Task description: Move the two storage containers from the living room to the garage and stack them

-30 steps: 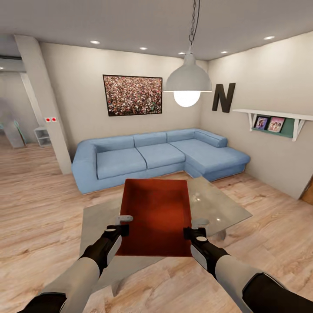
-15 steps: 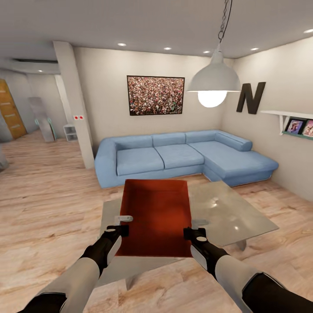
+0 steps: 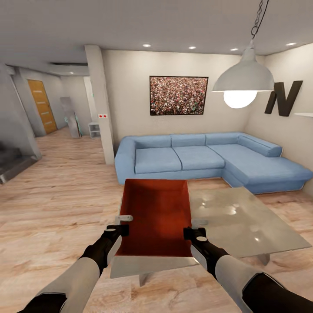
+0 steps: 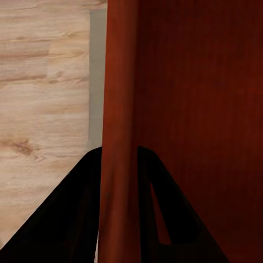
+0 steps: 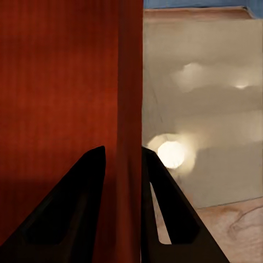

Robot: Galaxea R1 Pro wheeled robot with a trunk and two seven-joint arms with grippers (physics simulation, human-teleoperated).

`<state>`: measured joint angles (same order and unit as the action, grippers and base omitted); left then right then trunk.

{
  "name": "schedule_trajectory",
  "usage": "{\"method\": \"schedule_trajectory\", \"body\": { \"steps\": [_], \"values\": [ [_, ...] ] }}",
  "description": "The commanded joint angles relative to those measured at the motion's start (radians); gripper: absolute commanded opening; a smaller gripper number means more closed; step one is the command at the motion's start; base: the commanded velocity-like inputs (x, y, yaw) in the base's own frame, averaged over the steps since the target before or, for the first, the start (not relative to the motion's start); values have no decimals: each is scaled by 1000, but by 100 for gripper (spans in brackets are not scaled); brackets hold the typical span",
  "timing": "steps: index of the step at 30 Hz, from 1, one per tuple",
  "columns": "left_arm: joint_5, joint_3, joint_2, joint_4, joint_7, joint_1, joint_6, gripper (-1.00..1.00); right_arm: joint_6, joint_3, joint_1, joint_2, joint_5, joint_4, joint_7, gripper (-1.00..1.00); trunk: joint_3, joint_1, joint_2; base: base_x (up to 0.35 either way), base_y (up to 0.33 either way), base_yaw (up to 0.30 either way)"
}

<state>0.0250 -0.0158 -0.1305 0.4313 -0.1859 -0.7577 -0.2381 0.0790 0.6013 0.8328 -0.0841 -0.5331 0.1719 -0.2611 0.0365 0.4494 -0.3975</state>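
An orange-red rectangular storage container [image 3: 156, 215] is held out in front of the robot, above the near end of a glass-topped low table [image 3: 243, 221] on light wood-plank flooring [image 3: 56, 204]. The left gripper [image 3: 123, 222] is clamped on the container's left wall; from its wrist, dark fingers [image 4: 164, 208] sit on either side of that thin red wall. The right gripper [image 3: 196, 226] is clamped on the right wall the same way, its fingers [image 5: 82, 203] pinching the wall with the shiny tabletop beside it. Beyond the table stands a blue corner sofa [image 3: 204, 158], with a framed speckled picture [image 3: 178, 95] on the wall above it and a white pendant lamp [image 3: 243, 80] hanging to the right.
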Motion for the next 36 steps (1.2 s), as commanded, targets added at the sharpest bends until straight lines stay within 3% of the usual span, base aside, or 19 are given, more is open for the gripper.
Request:
{"method": "schedule_trajectory", "body": {
  "steps": [1, 36],
  "values": [
    [9, 4, 0, -7, -7, 0, -7, -100, 16, 3, 2, 0, 5, 20, -1, -100, 2, 1, -2, 0, 0, 300],
    [8, 4, 0, -9, -7, 0, -7, -100, 16, 3, 2, 2, 5, 20, -1, -100, 2, 1, -2, 0, 0, 300]
  ]
}}
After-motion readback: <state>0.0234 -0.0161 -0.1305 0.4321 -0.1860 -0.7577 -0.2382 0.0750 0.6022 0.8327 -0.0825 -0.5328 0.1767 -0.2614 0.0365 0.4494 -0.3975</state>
